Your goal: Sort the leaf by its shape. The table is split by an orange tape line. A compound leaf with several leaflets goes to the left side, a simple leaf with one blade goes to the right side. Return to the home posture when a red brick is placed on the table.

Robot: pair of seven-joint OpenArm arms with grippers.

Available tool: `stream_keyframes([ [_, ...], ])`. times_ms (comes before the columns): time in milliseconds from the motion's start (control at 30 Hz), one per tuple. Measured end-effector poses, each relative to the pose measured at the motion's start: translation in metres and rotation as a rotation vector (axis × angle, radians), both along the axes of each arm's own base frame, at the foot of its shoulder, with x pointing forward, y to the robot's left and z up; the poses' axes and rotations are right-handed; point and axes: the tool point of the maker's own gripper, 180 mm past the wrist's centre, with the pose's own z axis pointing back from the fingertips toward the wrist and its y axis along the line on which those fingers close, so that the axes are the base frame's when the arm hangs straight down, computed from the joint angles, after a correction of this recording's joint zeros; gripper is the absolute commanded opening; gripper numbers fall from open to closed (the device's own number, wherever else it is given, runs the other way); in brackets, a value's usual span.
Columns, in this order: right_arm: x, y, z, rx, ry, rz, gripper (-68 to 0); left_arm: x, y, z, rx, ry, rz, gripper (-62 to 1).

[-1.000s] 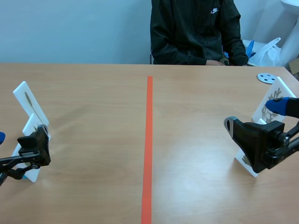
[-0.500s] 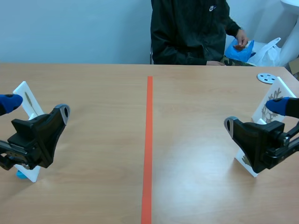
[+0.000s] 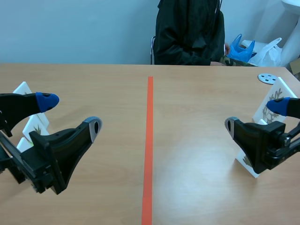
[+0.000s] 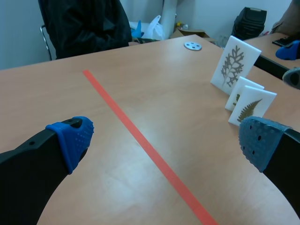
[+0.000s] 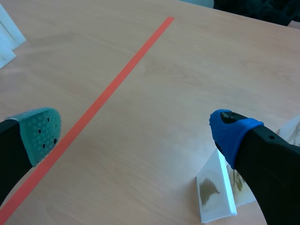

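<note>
I am black all over. My left claw (image 3: 70, 114) has two thick black fingers that get thinner toward the tips. One tip wears a bright blue pad (image 4: 72, 139), the other a duller grey-blue pad (image 4: 259, 139). Both pads are covered in little dots. My right claw (image 3: 255, 115) has the same fat black fingers. Its pads do not match: there is a green pad (image 5: 40, 131) with small dark holes and a deep blue pad (image 5: 228, 130). Thin black bars (image 3: 291, 133) sit behind that claw.
</note>
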Motion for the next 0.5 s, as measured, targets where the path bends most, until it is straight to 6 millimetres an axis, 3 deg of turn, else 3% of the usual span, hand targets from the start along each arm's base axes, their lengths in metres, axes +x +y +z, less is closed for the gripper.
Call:
stream_keyframes([
  [500,0.000,0.000,0.000,0.000,0.000,0.000,0.4,-0.001,0.000,-0.011,0.070,0.026,-0.010,1.4],
])
